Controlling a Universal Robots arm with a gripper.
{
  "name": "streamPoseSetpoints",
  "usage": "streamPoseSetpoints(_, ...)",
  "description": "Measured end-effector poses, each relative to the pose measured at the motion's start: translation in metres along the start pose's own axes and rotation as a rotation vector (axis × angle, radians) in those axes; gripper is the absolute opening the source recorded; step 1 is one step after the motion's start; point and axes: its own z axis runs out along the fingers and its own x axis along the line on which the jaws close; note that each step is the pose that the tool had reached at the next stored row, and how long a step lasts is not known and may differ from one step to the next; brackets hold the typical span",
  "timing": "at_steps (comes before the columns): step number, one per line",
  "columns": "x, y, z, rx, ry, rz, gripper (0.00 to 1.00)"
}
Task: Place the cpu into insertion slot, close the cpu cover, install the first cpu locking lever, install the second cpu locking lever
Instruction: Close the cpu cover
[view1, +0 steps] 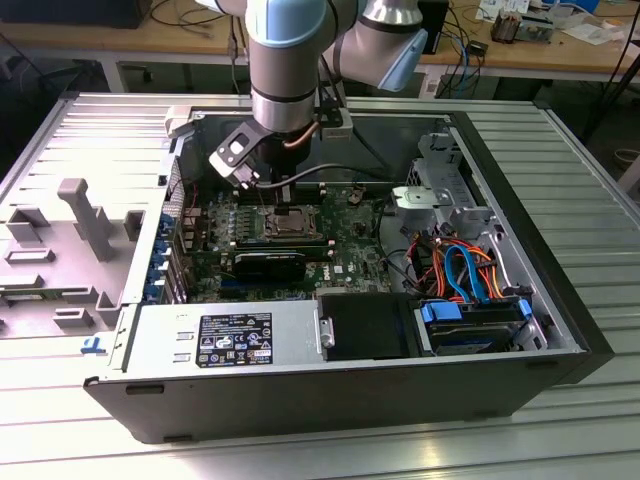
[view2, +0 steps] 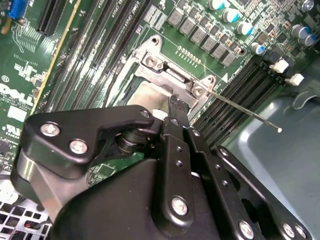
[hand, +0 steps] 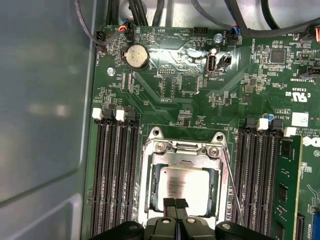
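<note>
The cpu (hand: 186, 185) lies flat in the insertion slot (hand: 218, 138), its silvery top showing through the window of the cpu cover (hand: 182, 156), which lies down over it. My gripper (hand: 175, 203) is shut, its tips together over the cpu's edge nearest the wrist, with nothing visibly between them. In the second wrist view the gripper (view2: 175, 106) rests at the cover (view2: 167, 75) beside the cpu (view2: 145, 96). A thin locking lever (view2: 245, 110) sticks out from the socket corner, raised and free. In the exterior view the gripper (view1: 284, 190) hangs just over the socket (view1: 290, 222).
Black memory slots (hand: 116, 180) flank the socket, with more (hand: 260, 175) on the other side. A coin cell (hand: 136, 56) and cables (hand: 150, 12) lie beyond. The open case holds a power supply (view1: 225, 338) and a drive cage with blue and orange cables (view1: 465, 270).
</note>
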Motion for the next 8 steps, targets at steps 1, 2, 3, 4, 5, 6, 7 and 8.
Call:
streamPoseSetpoints(1,-0.001,-0.0007,0.0,0.0,-0.0001,0.0,0.11)
streamPoseSetpoints(2,-0.002,-0.0009,0.0001,0.0002,-0.0001,0.0,0.11)
streamPoseSetpoints(3,-0.003,-0.001,0.0,0.0001,-0.0002,0.0,0.11)
streamPoseSetpoints(4,-0.0043,-0.0011,0.0,0.0001,-0.0002,0.0,0.11)
streamPoseSetpoints(5,-0.0051,-0.0006,-0.0003,0.0003,-0.0003,0.0,0.11)
streamPoseSetpoints(6,-0.0052,0.0005,-0.0006,0.0008,0.0,0.0,0.11)
streamPoseSetpoints(7,-0.0054,0.0019,-0.0013,0.0019,0.0001,0.0,0.11)
streamPoseSetpoints(8,-0.0055,0.0029,-0.0024,0.0028,0.0003,0.0,0.11)
